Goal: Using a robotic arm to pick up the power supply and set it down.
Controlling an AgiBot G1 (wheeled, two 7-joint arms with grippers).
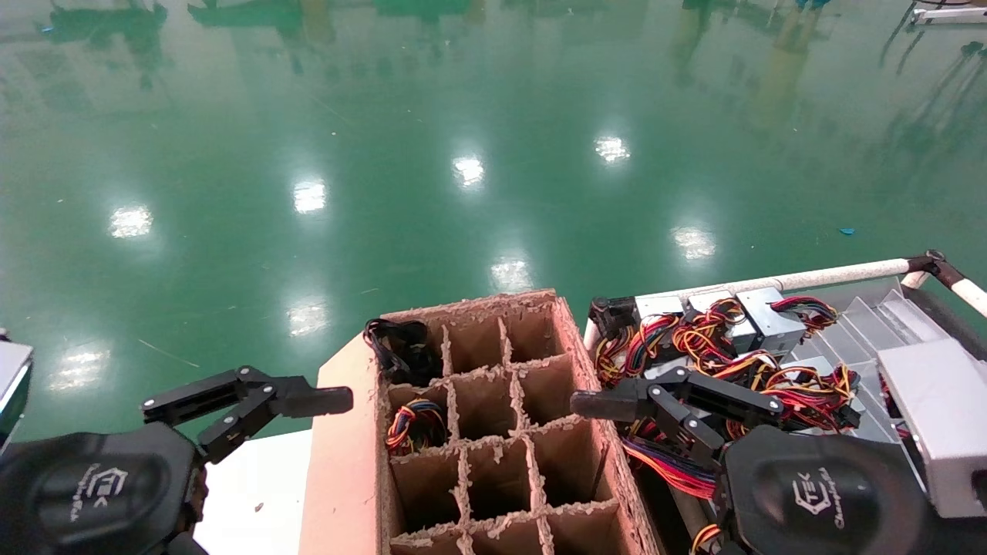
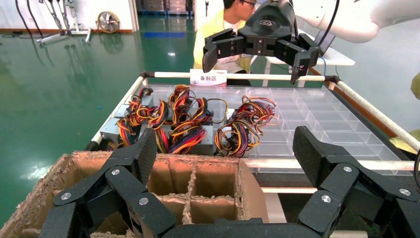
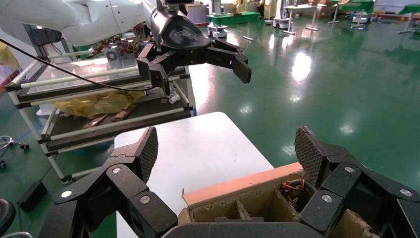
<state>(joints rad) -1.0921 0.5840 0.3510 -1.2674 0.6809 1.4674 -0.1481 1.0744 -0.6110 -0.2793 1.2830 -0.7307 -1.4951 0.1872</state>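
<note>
The power supply [image 2: 242,130], a grey box with a tight coil of red, orange, yellow and purple wires, sits on the clear tray [image 2: 317,124] just beyond the cardboard box. My right gripper [image 1: 644,428] hangs open and empty above the wired units on the cart; the left wrist view shows it high above the tray [image 2: 257,49]. Open and empty too, my left gripper [image 1: 277,424] hovers by the box's left side, over the white table. Each wrist view shows its own jaws spread wide, left [image 2: 225,158] and right [image 3: 228,153].
A cardboard box [image 1: 339,462] with divider cells stands in the middle; two cells hold wired units [image 1: 415,424]. Other grey boxes with sprawling wires [image 1: 763,316] crowd the cart, behind its white rail [image 1: 810,276]. A person [image 2: 223,25] sits beyond the cart. White table [image 1: 254,493] at left.
</note>
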